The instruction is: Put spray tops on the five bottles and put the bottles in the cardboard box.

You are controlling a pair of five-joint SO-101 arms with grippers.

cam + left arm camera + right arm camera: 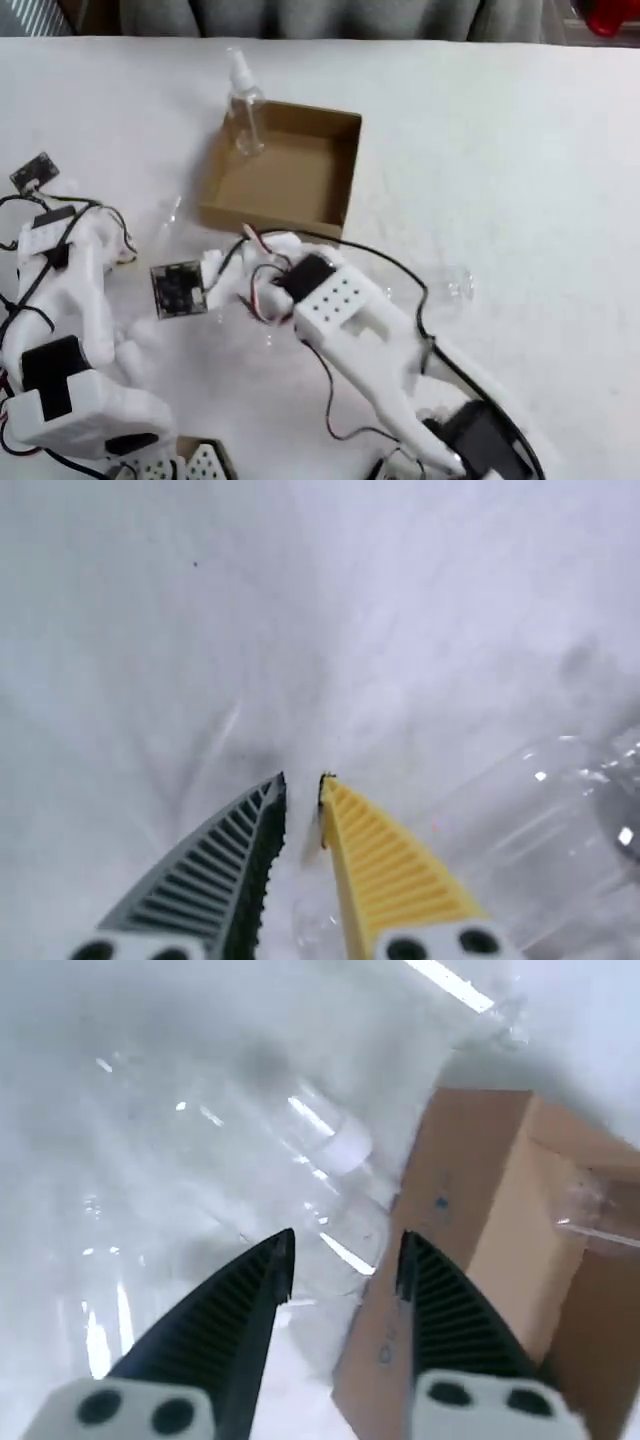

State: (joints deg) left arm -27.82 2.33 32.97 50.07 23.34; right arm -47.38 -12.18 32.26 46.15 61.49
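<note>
- The right gripper (345, 1245) is held spread over a clear bottle (335, 1175), apparently so that its body can be straddled for a pick-up.
- That bottle is laid flat on the table (520, 150), just beside the near left corner of the cardboard box (470, 1210). Its long axis is judged to run roughly along the box wall, neck turned away from the gripper.
- The left gripper (303, 785) is kept barely parted, nothing pinched, low to the table, with another clear bottle (540, 830) just beside it.
- One capped bottle (243, 105) is stood upright in the box's far left corner, spray top upward.
</note>
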